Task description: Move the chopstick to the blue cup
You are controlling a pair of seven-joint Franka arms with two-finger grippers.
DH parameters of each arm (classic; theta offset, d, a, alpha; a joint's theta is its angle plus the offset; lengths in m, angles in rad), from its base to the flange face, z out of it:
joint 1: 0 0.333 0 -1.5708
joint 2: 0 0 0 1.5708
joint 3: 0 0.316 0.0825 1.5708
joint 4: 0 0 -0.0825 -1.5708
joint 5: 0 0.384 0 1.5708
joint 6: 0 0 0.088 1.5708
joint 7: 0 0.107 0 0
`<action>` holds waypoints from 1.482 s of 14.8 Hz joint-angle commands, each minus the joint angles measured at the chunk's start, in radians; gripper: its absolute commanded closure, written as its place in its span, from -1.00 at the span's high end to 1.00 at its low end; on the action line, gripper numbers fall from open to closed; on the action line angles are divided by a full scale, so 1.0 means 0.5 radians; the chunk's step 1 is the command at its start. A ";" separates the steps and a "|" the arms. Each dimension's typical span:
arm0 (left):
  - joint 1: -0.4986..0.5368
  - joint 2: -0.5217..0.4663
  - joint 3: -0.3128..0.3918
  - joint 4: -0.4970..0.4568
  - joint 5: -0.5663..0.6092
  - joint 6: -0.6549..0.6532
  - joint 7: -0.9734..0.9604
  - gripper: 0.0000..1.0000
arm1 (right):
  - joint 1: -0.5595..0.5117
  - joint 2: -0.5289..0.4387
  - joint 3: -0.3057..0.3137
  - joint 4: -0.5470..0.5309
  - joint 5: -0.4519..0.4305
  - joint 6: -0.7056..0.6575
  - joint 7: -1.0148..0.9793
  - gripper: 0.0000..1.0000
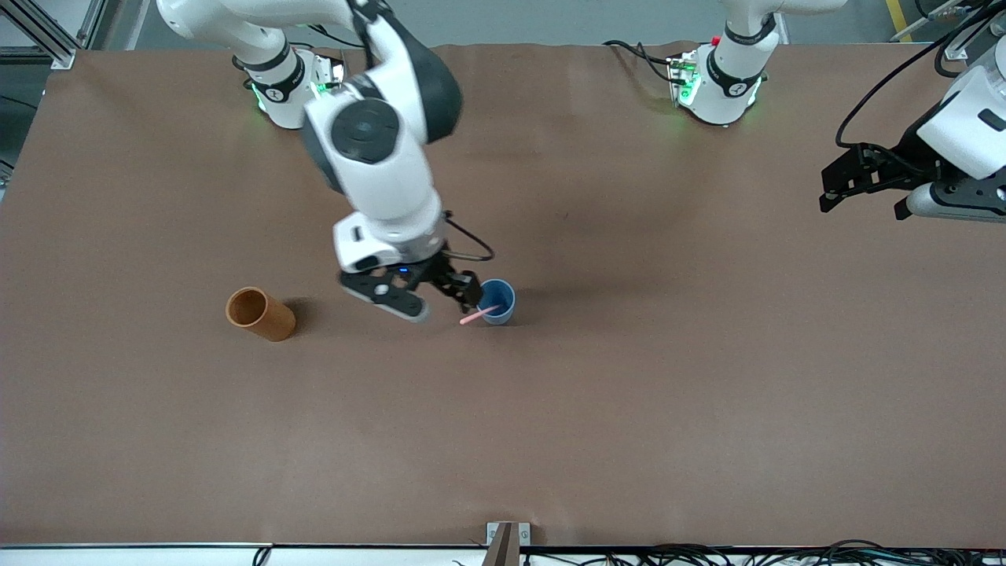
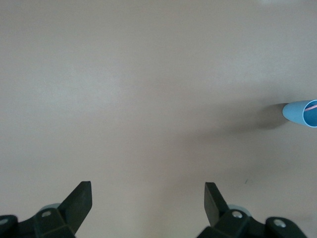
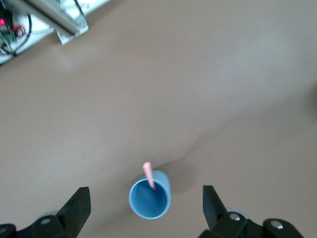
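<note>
The blue cup (image 1: 500,302) stands upright near the table's middle. The pale pink chopstick (image 1: 476,317) stands tilted in it, its upper end leaning out over the rim on the side nearer the front camera. My right gripper (image 1: 440,303) moves high above the table, open and empty. In the right wrist view the cup (image 3: 150,201) and chopstick (image 3: 148,173) lie between the spread fingers of the right gripper (image 3: 145,193). My left gripper (image 1: 863,206) waits in the air, open and empty, at the left arm's end of the table. The left wrist view shows the open left gripper (image 2: 147,187) over bare table, with the cup (image 2: 301,113) at that view's edge.
A taller orange-brown cup (image 1: 261,314) stands upright toward the right arm's end of the table, level with the blue cup. The brown table mat (image 1: 629,393) stretches wide around both cups. Cables and a bracket (image 1: 507,542) line the table's near edge.
</note>
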 commanded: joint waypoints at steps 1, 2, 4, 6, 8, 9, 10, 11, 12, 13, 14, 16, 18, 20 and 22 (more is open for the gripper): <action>0.001 -0.012 0.001 -0.003 0.015 -0.002 0.028 1.00 | -0.117 -0.230 0.020 -0.064 0.006 -0.177 -0.258 1.00; 0.001 -0.012 0.001 -0.003 0.015 -0.002 0.028 1.00 | -0.172 -0.303 0.014 -0.080 0.003 -0.269 -0.411 1.00; 0.001 -0.012 0.001 0.000 0.015 -0.002 0.028 1.00 | -0.310 -0.429 0.011 -0.080 0.000 -0.557 -0.739 1.00; 0.004 -0.009 0.001 0.000 0.012 -0.002 0.028 1.00 | -0.436 -0.546 0.011 -0.089 0.000 -0.705 -0.906 1.00; 0.004 -0.006 0.001 0.003 0.012 0.001 0.025 1.00 | -0.537 -0.641 0.011 -0.098 -0.003 -0.822 -1.013 1.00; 0.004 -0.003 0.001 0.003 0.012 0.001 0.025 1.00 | -0.590 -0.675 0.008 -0.101 -0.007 -0.874 -1.084 1.00; 0.001 0.007 0.001 0.003 0.015 0.001 -0.003 1.00 | -0.651 -0.709 0.008 -0.101 -0.010 -0.923 -1.130 1.00; -0.002 0.022 0.001 0.006 0.012 0.001 -0.015 1.00 | -0.718 -0.745 0.008 -0.101 -0.022 -0.975 -1.185 1.00; -0.002 0.022 0.001 0.009 0.003 -0.002 -0.055 1.00 | -0.777 -0.782 0.008 -0.104 -0.046 -1.037 -1.292 1.00; -0.002 0.022 0.001 0.006 0.003 -0.002 -0.113 1.00 | -0.826 -0.816 0.008 -0.104 -0.077 -1.083 -1.390 1.00; -0.002 0.022 -0.002 0.009 0.003 -0.002 -0.168 1.00 | -0.869 -0.850 0.008 -0.132 -0.120 -1.117 -1.482 1.00; -0.002 0.019 -0.009 0.006 0.006 -0.002 -0.196 1.00 | -0.924 -0.948 0.008 -0.239 -0.199 -1.111 -1.621 1.00; 0.001 0.022 -0.009 0.009 0.006 0.001 -0.163 1.00 | -1.025 -1.015 0.008 -0.319 -0.212 -1.105 -1.780 1.00; 0.010 0.019 -0.009 0.006 0.009 0.001 -0.123 1.00 | -1.120 -1.052 0.008 -0.362 -0.212 -1.099 -1.934 1.00; 0.050 0.016 -0.036 0.006 0.009 0.001 -0.058 1.00 | -1.176 -1.068 0.011 -0.374 -0.212 -1.092 -1.992 1.00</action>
